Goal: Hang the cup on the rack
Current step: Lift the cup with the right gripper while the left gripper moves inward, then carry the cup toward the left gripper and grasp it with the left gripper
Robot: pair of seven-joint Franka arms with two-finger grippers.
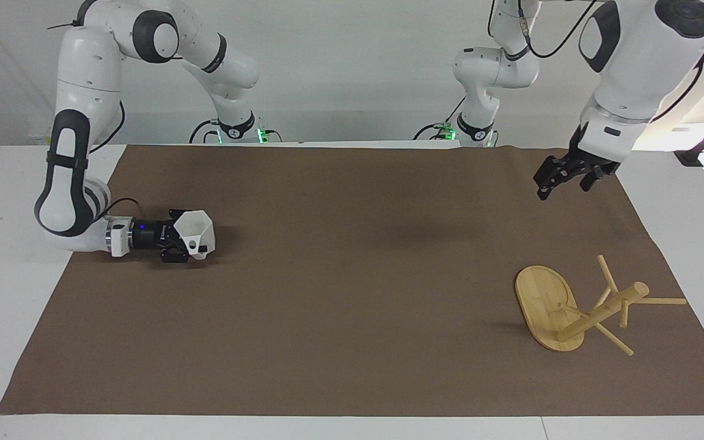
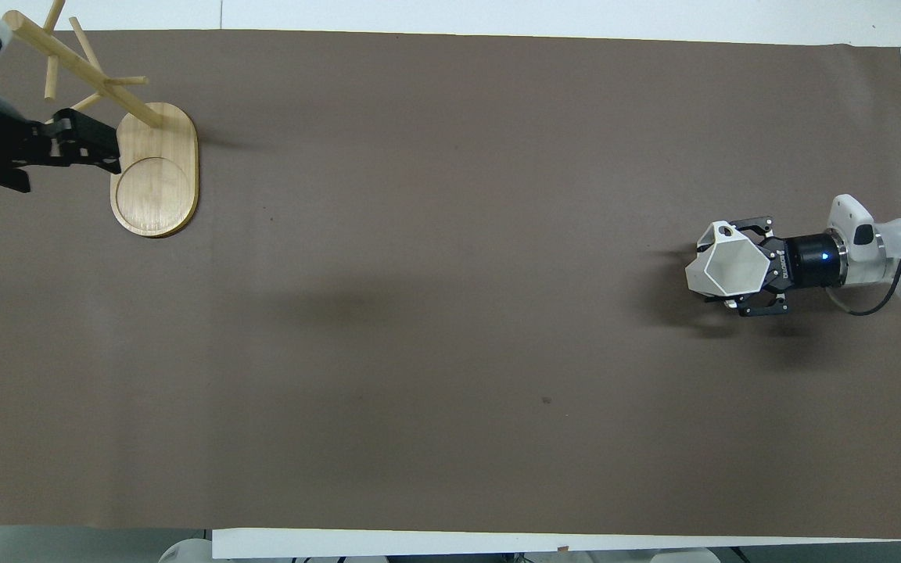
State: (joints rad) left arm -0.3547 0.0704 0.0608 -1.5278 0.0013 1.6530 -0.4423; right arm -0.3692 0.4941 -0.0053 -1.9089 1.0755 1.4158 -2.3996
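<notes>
Right gripper sits low at the right arm's end of the surface, wrist turned level, just above the brown mat. Its fingers are closed around the cup, one on each side of the faceted body. In the overhead view the cup shows its hexagonal rim facing up, handle on the edge farther from the robots, and the right gripper clasps it from the side toward the mat's right edge. Whether the cup's bottom touches the mat cannot be told; a dark shadow lies right under it.

Left gripper hangs in the air over the mat at the left arm's end of the surface, fingers pointing down and spread wide, holding nothing. In the overhead view the left gripper overlaps the edge of the rack's base, but the facing view shows it raised and well apart from the rack.

Rack stands on the mat at the left arm's end, farther from the robots than the cup, with the oval base flat and the post with its pegs upright. No cup on any peg. Cup and rack are well apart, at either end of the mat.
</notes>
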